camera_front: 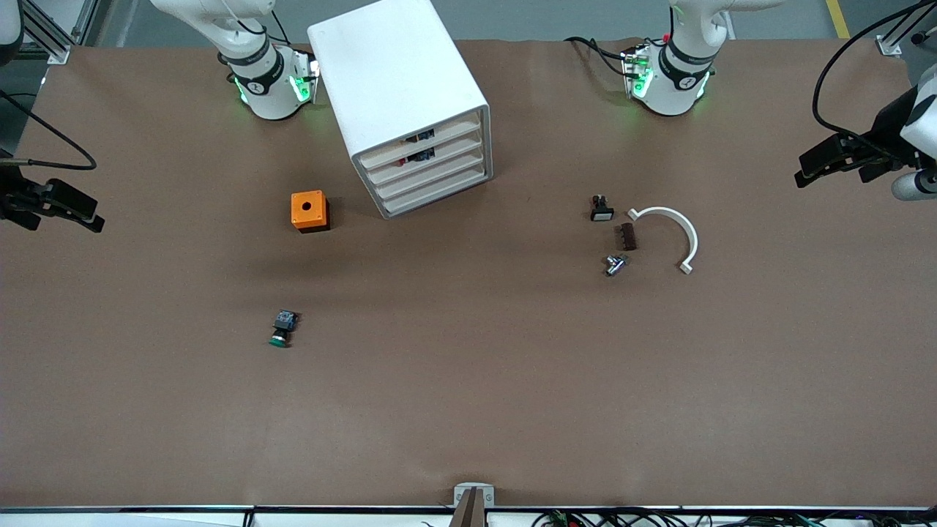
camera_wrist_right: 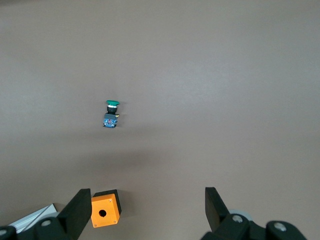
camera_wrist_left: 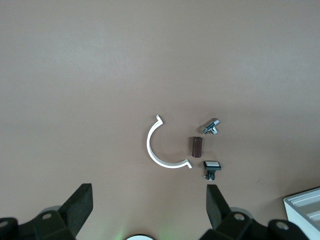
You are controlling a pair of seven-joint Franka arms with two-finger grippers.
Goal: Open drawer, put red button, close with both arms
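The white cabinet (camera_front: 395,80) stands between the two arm bases. Its second drawer (camera_front: 439,158) sits flush with the other fronts. A small dark thing with a touch of red (camera_front: 417,156) shows in the gap over that front; I cannot tell if it is the red button. No red button lies on the table. Both grippers are high up and at the edges of the front view. My left gripper (camera_wrist_left: 149,192) is open and empty over the table near a white arc (camera_wrist_left: 155,150). My right gripper (camera_wrist_right: 146,192) is open and empty beside the orange box (camera_wrist_right: 105,211).
A green-capped button (camera_front: 282,329) lies nearer the front camera than the orange box (camera_front: 309,211). Toward the left arm's end lie the white arc (camera_front: 670,230), a brown block (camera_front: 627,236), a metal piece (camera_front: 615,264) and a white-capped button (camera_front: 601,208).
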